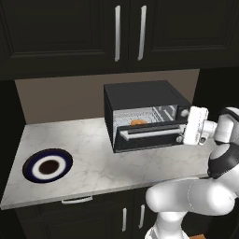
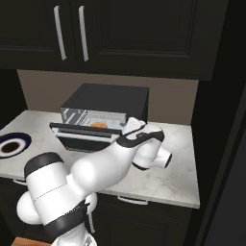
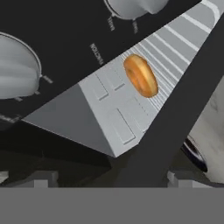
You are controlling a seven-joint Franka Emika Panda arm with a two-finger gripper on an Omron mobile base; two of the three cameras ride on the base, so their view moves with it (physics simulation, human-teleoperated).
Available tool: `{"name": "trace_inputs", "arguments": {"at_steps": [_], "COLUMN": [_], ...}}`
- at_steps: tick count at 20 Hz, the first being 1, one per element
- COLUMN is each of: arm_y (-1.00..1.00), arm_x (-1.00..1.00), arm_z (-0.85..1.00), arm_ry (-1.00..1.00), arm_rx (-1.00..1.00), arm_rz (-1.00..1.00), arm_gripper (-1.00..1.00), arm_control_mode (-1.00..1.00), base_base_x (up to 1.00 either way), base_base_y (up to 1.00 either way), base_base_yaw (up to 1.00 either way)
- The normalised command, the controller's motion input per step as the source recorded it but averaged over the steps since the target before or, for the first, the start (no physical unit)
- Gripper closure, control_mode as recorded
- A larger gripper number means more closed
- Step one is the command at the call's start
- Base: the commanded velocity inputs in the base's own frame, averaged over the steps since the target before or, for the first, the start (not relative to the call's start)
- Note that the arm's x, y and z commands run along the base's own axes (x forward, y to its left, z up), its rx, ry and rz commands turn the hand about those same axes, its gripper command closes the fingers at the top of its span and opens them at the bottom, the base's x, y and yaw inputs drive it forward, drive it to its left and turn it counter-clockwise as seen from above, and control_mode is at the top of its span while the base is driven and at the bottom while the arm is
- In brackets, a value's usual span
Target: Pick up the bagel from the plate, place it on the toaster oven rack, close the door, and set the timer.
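The bagel (image 1: 137,122) lies on the toaster oven rack (image 1: 149,116) inside the black oven; the hand view shows the same bagel (image 3: 141,75) on the silver rack (image 3: 166,48). The door (image 1: 149,140) stands partly raised, with its silver handle (image 1: 150,132) toward the front. In the hand view the door (image 3: 175,109) is a dark diagonal band. My gripper (image 1: 187,127) is open and holds nothing. It sits at the oven's right front, close to the control knobs (image 3: 17,72). Its fingertips (image 3: 43,177) stand wide apart. The plate (image 1: 47,165) lies bare at the counter's left.
The oven (image 2: 105,103) stands on a marble counter (image 1: 98,163) against the back wall. Dark cabinets with silver handles (image 1: 117,32) hang above it. A tall dark panel (image 2: 221,120) closes the counter's right end. My arm (image 2: 115,158) crosses in front of the oven.
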Motion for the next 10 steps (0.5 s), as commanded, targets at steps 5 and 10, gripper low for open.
{"name": "trace_inputs", "arguments": {"at_steps": [5,10], "arm_y": [0.18,0.25], "arm_x": [0.03,0.00], "arm_z": [0.31,0.05], "arm_ry": [0.00,0.00], "arm_rx": [0.15,0.12], "arm_rz": [-0.12,-0.22], "arm_gripper": [-1.00,-1.00], "arm_control_mode": [-1.00,-1.00], "base_base_x": [0.00,0.00], "base_base_y": [0.00,0.00], "base_base_yaw": [0.00,0.00]}}
